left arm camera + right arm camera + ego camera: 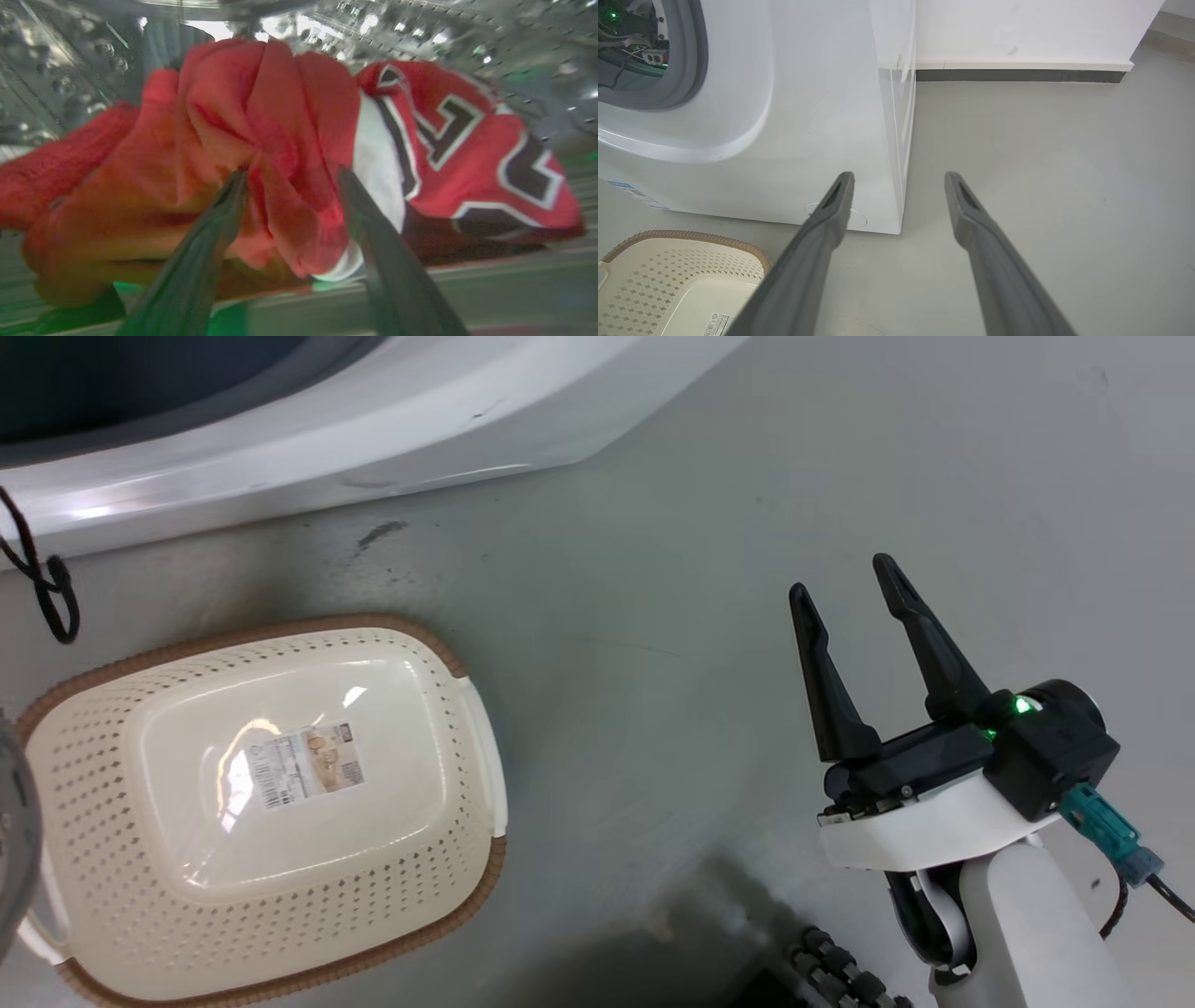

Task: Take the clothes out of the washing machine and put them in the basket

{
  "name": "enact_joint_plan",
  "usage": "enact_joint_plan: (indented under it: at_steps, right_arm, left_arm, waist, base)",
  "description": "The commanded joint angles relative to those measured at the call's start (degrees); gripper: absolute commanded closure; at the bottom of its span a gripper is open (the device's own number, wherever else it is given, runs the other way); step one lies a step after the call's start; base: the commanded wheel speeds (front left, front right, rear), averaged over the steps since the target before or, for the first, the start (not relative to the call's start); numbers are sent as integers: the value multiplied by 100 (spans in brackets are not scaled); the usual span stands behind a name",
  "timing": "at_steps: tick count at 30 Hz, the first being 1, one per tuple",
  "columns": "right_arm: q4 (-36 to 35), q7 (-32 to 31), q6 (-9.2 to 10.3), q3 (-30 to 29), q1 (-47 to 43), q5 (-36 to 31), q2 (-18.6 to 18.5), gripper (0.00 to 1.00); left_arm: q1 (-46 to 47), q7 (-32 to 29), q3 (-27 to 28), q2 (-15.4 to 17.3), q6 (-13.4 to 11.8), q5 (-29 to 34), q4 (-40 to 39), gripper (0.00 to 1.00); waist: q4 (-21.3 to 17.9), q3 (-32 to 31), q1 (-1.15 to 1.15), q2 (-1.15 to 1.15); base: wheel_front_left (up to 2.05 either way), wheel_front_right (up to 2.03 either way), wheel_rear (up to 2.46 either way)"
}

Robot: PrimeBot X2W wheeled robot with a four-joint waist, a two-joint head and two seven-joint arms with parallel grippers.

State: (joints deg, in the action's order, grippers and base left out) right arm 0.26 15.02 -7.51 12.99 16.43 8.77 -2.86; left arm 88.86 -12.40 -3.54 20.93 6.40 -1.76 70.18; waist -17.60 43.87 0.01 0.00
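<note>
Red jerseys (261,140) with white trim and black-and-white lettering lie bunched inside the shiny perforated drum (70,56) of the washing machine (808,116). My left gripper (290,171) is open, its two dark fingers pressed into the red cloth with a fold between them. The picture there is blurred. My right gripper (840,577) hangs open and empty over the grey floor, right of the basket (93,756). The cream basket with its brown rim stands on the floor before the washer's white front (373,420), holding nothing but a paper label. The basket (668,261) also sits left of my right gripper (899,175).
A black cable loop (51,588) hangs at the left by the washer. The porthole's grey rubber rim (691,60) is at the upper left. A dark skirting strip (1017,74) runs along the white wall behind. Bare grey floor (653,616) stretches between basket and right arm.
</note>
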Motion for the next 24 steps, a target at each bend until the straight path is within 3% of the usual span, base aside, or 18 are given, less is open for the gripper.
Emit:
enact_joint_plan:
  at_steps: [1, 10, 11, 12, 18, 24]
  right_arm:
    - [-15, 23, 3, 35, 51, 75, -2, 0]
    - [24, 23, 3, 212, -3, 251, -2, 0]
    - [26, 22, 3, 229, 1, 273, -2, 0]
    - [30, 22, 4, 239, 6, 281, -2, 0]
    - [72, 23, 4, 251, 59, 329, -2, 0]
    - [120, 22, 4, 180, 76, 295, -2, 0]
  left_arm:
    - [110, -126, 4, 57, -7, -20, 44, 0]
    - [219, -1074, 38, 319, -113, -147, 244, 0]
    - [238, -1112, 41, 335, -129, -168, 244, 75]
    - [242, -1138, 51, 341, -155, -182, 248, 100]
    - [157, -613, 6, 316, -352, -187, -84, 100]
    - [-161, 328, -23, 233, -454, -249, -450, 100]
  waist:
    - [-132, 97, -1, 0]
    - [-289, 169, -1, 0]
    - [-297, 173, -1, 0]
    - [-302, 172, -1, 0]
    - [-280, 107, -1, 0]
    - [-158, -102, -1, 0]
  base:
    - [0, 0, 0]
    - [0, 0, 0]
    - [0, 0, 0]
    - [0, 0, 0]
    - [0, 0, 0]
    - [0, 0, 0]
